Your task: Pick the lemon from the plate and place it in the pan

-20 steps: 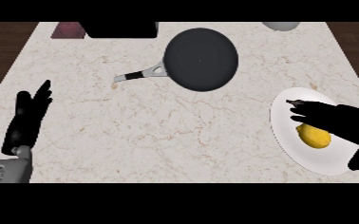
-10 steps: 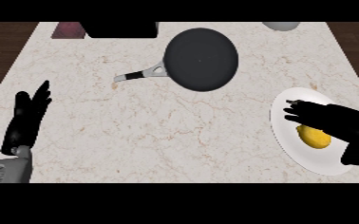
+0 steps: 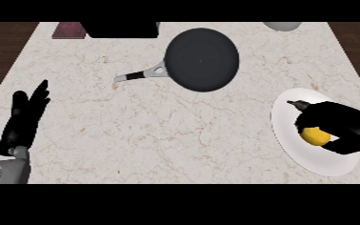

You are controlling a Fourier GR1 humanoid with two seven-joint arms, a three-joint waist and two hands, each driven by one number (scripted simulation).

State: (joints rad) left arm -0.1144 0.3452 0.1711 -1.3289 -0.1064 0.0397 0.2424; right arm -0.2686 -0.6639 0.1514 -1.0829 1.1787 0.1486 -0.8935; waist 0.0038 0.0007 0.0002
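The grasp is the step in hand. The robot's right hand [image 3: 335, 122] sits over the round white plate [image 3: 308, 160] at the right edge of the pale marble desk [image 3: 162, 124], with its black fingers and thumb curled down round the small yellow lemon [image 3: 314, 136]. Only part of the lemon shows under the palm, and it appears to lie on the plate, near the plate's middle. From this steep view I cannot tell whether it has left the surface at all, so I judge the hand as closed on the lemon with the lift not yet made.

The round black frying pan [image 3: 202, 59] lies well apart from the plate, farther away and to the left, with its grey handle pointing left and slightly near. Nothing lies in it.

The next move calls for a straight lift off the plate, high enough to clear its rim. Then comes a carry to the far left across bare desk, ending over the middle of the pan and not over its edge, and a low release so the round fruit does not roll out.

The left hand [image 3: 25, 118] rests open at the near left edge of the desk, fingers up, holding nothing.
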